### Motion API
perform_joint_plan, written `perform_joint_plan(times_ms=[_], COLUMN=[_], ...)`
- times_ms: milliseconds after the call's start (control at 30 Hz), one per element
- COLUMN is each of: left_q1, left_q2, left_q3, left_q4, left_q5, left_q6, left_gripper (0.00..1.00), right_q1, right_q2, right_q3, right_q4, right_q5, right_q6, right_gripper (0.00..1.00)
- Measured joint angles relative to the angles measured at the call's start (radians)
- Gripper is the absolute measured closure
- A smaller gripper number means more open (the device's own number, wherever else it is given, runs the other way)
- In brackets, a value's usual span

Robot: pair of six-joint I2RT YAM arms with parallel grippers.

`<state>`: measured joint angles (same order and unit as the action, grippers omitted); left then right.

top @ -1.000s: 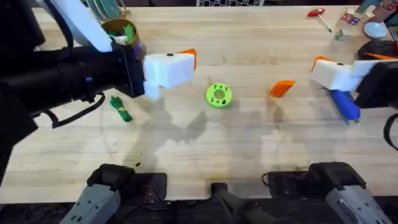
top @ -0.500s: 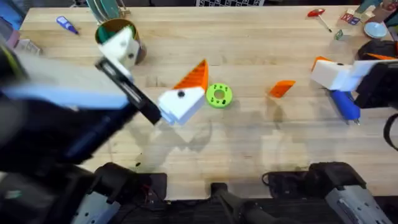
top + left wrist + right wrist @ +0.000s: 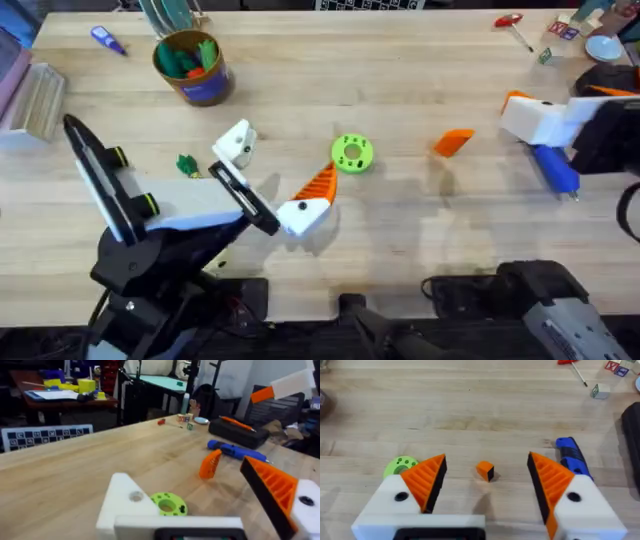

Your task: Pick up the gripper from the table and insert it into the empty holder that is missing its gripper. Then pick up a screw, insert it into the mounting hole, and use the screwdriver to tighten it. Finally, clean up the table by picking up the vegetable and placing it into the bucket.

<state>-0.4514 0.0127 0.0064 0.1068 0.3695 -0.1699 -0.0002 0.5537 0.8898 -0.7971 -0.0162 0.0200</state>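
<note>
The orange gripper (image 3: 453, 141) lies loose on the table, right of a lime-green disc (image 3: 351, 153). My left gripper (image 3: 275, 172) is open near the table's middle. One of its jaws is the bare white holder (image 3: 236, 145), the other carries an orange tip. The left wrist view shows the holder (image 3: 125, 505) beside the disc, with the loose gripper (image 3: 210, 463) and the blue screwdriver (image 3: 235, 450) beyond. My right gripper (image 3: 486, 457) hangs open at the right, with the loose gripper (image 3: 485, 470) on the table between its tips. The vegetable (image 3: 187, 165) lies left of the holder. The bucket (image 3: 192, 66) stands at the back left.
The screwdriver (image 3: 555, 167) lies under the right gripper (image 3: 525, 112). A red-handled tool (image 3: 510, 22) and small cubes (image 3: 555, 45) sit at the back right. A small blue pen (image 3: 106, 38) and a clear box (image 3: 35, 95) are at the far left.
My left arm has swung down and back from beside the bucket to the table's front middle, and its jaws have spread wide apart. The right arm has not moved.
</note>
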Motion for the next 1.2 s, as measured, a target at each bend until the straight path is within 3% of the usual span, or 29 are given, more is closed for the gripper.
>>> perform_joint_plan(times_ms=[100,200,1200], left_q1=[-0.01,-0.011,-0.011], left_q2=[-0.003,-0.003,-0.001], left_q3=[0.0,0.0,0.001], left_q4=[-0.02,-0.164,-0.163], left_q5=[0.0,0.0,-0.019], left_q6=[-0.003,-0.005,-0.007], left_gripper=[0.014,0.014,0.014], right_q1=[0.0,0.0,0.0], right_q2=[0.0,0.0,0.0], right_q3=[0.0,0.0,0.0], right_q4=[0.0,0.0,0.0], right_q5=[0.0,0.0,0.0], right_q6=[0.0,0.0,0.003], right_gripper=[0.007,0.009,0.008])
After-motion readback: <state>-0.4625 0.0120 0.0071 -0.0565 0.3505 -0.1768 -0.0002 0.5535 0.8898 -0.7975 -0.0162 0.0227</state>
